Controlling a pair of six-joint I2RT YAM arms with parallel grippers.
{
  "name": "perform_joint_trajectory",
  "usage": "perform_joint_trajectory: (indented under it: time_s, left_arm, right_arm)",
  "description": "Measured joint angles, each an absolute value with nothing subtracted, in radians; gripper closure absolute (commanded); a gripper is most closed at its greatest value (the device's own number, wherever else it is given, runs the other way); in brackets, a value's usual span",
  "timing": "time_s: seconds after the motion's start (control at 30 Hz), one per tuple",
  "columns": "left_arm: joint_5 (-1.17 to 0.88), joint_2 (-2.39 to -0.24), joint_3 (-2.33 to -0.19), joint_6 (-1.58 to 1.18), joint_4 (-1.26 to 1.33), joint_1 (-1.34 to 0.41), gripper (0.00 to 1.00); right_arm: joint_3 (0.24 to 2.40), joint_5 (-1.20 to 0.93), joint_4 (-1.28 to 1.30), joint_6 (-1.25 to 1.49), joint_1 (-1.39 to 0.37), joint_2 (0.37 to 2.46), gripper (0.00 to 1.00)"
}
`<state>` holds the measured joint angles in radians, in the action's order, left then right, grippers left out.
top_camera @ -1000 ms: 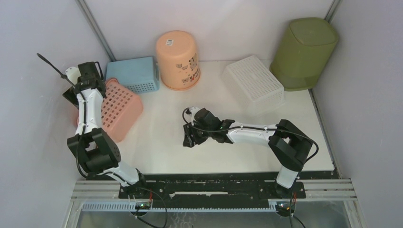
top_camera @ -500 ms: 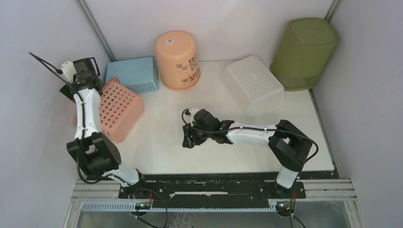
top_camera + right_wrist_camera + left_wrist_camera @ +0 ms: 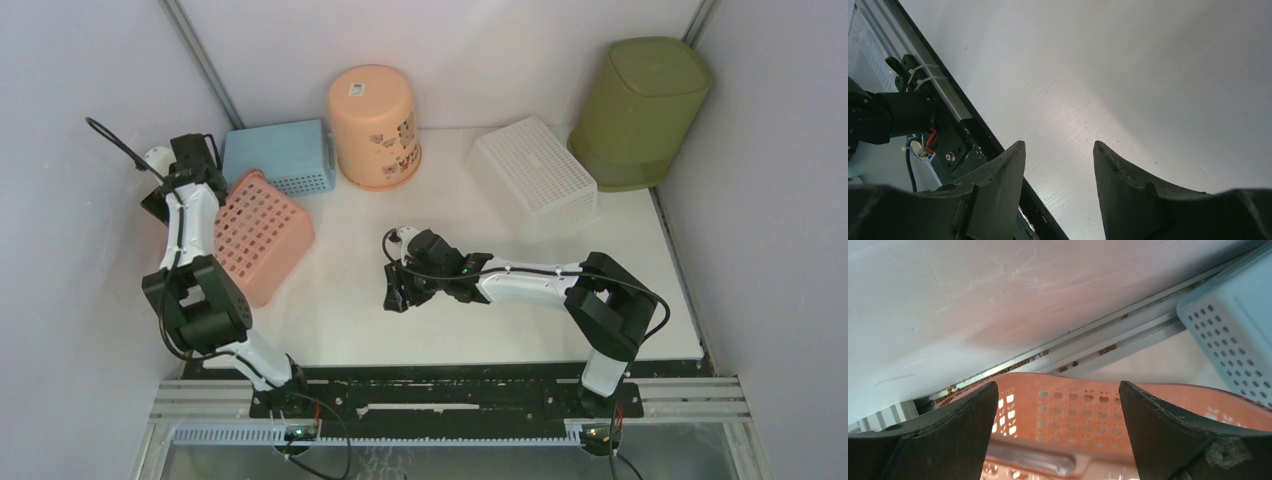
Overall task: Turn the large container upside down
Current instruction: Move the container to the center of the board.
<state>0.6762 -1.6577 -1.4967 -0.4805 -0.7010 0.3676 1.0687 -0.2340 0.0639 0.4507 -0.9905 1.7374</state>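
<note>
We see the bin in the far R corner of the table, tucked btwn the two walls. Its closed end is up and its wider rim down, so it's standing mouth-down. Both arms are well apart from it.

L gripper is at the far L side, jaws spread wide, gripping nothing. In its wrist cam we look btwn the fingers onto the rim of the pink basket, which has apple-shaped holes in its wall. We can't tell if the fingers touch it. From above, the pink basket lies right beside the L arm. The blue basket sits just behind it, bottom up, near the back wall. Its corner shows at R in the wrist cam, by a metal rail at the wall's foot.

R gripper hangs low around mid-table, arm stretched to the L. Its jaws are partway apart w/ nothing btwn them; only white tabletop shows in the gap.

Also on the table: a peach bucket, bottom up, next to the blue basket, and a white basket, bottom up, just beside the bin.
</note>
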Motion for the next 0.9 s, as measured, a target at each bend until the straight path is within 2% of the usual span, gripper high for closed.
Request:
perform_joint_trajectory:
  time_s: [0.27,0.57,0.9]
  left_arm:
    - [0.643,-1.531,-1.293,-0.536,-0.695,0.322,0.06]
    - [0.589,-1.357,-1.095,-0.615,-0.678,0.145,0.03]
    - [0.54,-1.224,-1.077,-0.612,-0.703,0.133,0.02]
  right_arm:
    - [1.068,-0.234,0.064,0.451,-0.991,1.737,0.39]
    - [1.052,-0.23,0.062,0.451,-0.991,1.736,0.39]
    - [1.024,-0.276,-0.03,0.527,-0.99,1.724,0.39]
